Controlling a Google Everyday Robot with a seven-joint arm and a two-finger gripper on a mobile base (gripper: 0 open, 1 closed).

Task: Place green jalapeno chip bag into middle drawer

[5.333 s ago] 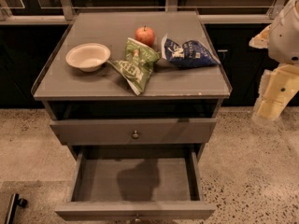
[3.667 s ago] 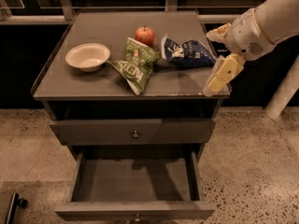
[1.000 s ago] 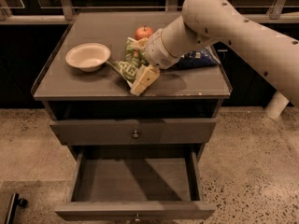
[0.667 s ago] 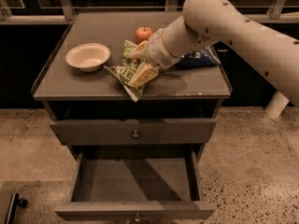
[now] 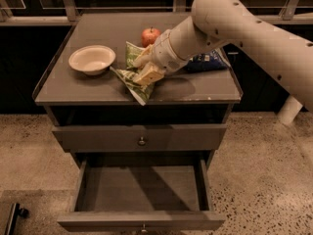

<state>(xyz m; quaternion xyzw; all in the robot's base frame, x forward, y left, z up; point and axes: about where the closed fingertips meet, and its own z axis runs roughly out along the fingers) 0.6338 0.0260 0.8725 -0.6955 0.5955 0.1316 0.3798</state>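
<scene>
Tool (image 5: 146, 70) on chip bag (image 5: 130, 79), bowl (image 5: 92, 59) left, apple (image 5: 150, 35) behind

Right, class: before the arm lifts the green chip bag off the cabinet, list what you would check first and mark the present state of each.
1. Gripper on the green jalapeno chip bag: ok, it rests on the bag on the cabinet top.
2. Hold on the bag secure: cannot tell.
3. Middle drawer open: ok, pulled out with its floor in view.
4. Upper drawer out of the way: ok, shut.
5. Bowl apart from the bag: ok, it sits to the bag's left with a gap.
6. Apple and dark blue chip bag safe from the arm: cannot tell; both lie close, the blue bag partly hidden.
</scene>
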